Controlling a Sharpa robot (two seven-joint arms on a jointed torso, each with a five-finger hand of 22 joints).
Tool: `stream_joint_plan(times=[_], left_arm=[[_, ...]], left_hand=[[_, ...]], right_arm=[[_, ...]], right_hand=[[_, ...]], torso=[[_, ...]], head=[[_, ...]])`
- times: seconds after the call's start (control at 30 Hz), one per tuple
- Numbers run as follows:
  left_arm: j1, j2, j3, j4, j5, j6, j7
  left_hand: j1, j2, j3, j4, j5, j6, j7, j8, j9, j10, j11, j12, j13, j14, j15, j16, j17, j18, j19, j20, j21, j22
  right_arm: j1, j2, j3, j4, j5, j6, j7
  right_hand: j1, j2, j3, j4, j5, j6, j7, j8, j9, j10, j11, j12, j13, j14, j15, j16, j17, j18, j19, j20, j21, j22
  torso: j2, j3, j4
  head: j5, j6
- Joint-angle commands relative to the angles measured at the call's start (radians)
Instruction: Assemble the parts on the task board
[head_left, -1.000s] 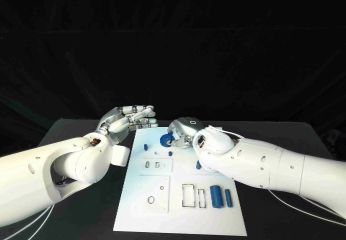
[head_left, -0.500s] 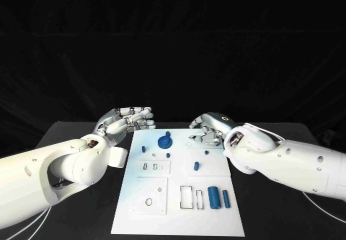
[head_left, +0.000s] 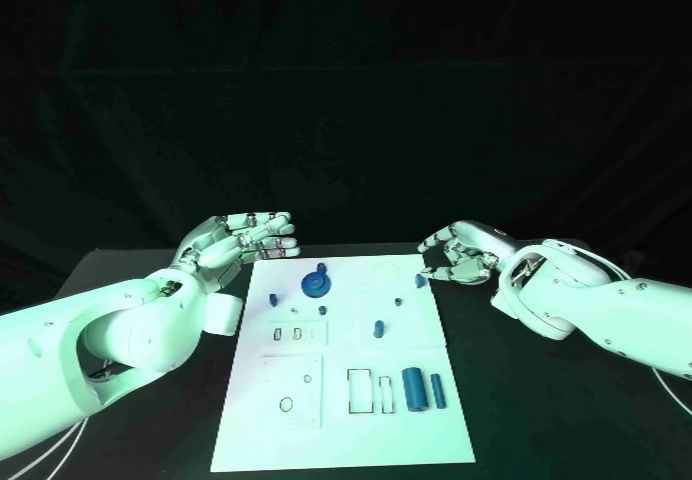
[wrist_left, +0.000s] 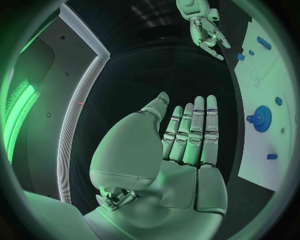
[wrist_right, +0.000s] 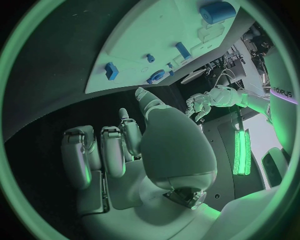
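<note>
The white task board (head_left: 346, 420) lies in the middle of the table. A blue gear (head_left: 315, 284) stands in its far part, and it appears again in the left wrist view (wrist_left: 260, 118). Small blue pieces sit around it, one (head_left: 420, 281) at the far right edge. A blue cylinder (head_left: 413, 388) and a thin blue bar (head_left: 437, 390) lie at the near right. My left hand (head_left: 238, 238) hovers off the far left corner, fingers stretched out, empty. My right hand (head_left: 459, 255) hangs past the far right edge beside that small piece, fingers curled nearly shut, holding nothing.
Rectangular slots (head_left: 369, 391) and an oval hole (head_left: 286, 404) are cut into the board's near half. Black table (head_left: 534, 420) surrounds the board. Both white forearms flank it, the left one (head_left: 101, 340) close to its left edge.
My right hand has drawn back from the blue gear to the right, off the board's far right edge. The gear stays on the board. My left hand has barely moved.
</note>
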Motion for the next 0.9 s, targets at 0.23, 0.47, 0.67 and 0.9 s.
stream_joint_plan(times=[0.23,0.47,0.67,0.9], left_arm=[[0.0,0.004,0.0,-0.005,0.0,0.028,0.008],[0.0,0.005,0.0,-0.006,0.0,0.028,0.005],[0.0,0.004,0.0,-0.008,0.0,0.028,0.005],[0.0,0.005,0.0,-0.009,0.0,0.028,0.005]], left_hand=[[0.002,0.007,0.001,-0.004,0.003,0.002,0.004,-0.005,-0.001,0.003,0.004,-0.007,-0.001,0.006,0.0,-0.005,0.002,0.004,0.006,-0.001,0.003,-0.001],[0.002,0.007,0.001,-0.004,0.003,0.002,0.004,-0.005,-0.001,0.003,0.004,-0.007,-0.001,0.006,0.0,-0.005,0.002,0.004,0.006,-0.001,0.003,-0.001],[0.002,0.007,0.001,-0.004,0.003,0.002,0.004,-0.005,-0.001,0.003,0.004,-0.007,-0.001,0.006,0.0,-0.005,0.002,0.004,0.006,-0.001,0.003,-0.001],[0.002,0.007,0.001,-0.004,0.003,0.002,0.004,-0.005,-0.001,0.003,0.004,-0.007,-0.001,0.006,0.0,-0.005,0.002,0.004,0.006,-0.001,0.003,-0.001]], right_arm=[[-0.018,0.024,0.0,-0.064,0.029,0.081,0.042],[-0.029,0.055,-0.003,-0.106,0.013,0.094,0.033],[-0.037,0.066,-0.004,-0.119,0.002,0.1,0.027],[-0.041,0.08,-0.005,-0.135,-0.003,0.091,0.02]], right_hand=[[0.024,-0.001,0.0,-0.013,0.011,0.002,-0.001,-0.001,0.001,-0.004,-0.003,-0.002,0.045,0.086,-0.007,-0.001,0.177,-0.014,0.106,-0.005,0.005,0.263],[0.043,0.002,0.006,-0.027,0.011,0.007,-0.003,-0.001,0.002,-0.001,-0.005,0.002,0.049,0.087,-0.009,0.0,0.179,-0.014,0.106,-0.007,0.005,0.263],[0.048,0.002,0.008,-0.031,0.012,0.01,-0.003,-0.001,0.003,0.0,-0.006,0.002,0.05,0.087,-0.01,0.001,0.181,-0.014,0.106,-0.007,0.005,0.263],[0.049,0.006,0.01,-0.031,0.012,0.014,-0.003,0.001,0.004,0.003,-0.005,0.006,0.053,0.088,-0.01,0.002,0.183,-0.014,0.106,-0.008,0.005,0.263]], torso=[[0.006,-0.0006,0.0045],[0.005,-0.0005,0.0045],[0.003,-0.0002,0.0019],[0.003,0.0013,0.0029]], head=[[0.0,-0.01],[0.003,-0.017],[0.007,-0.02],[0.007,-0.018]])
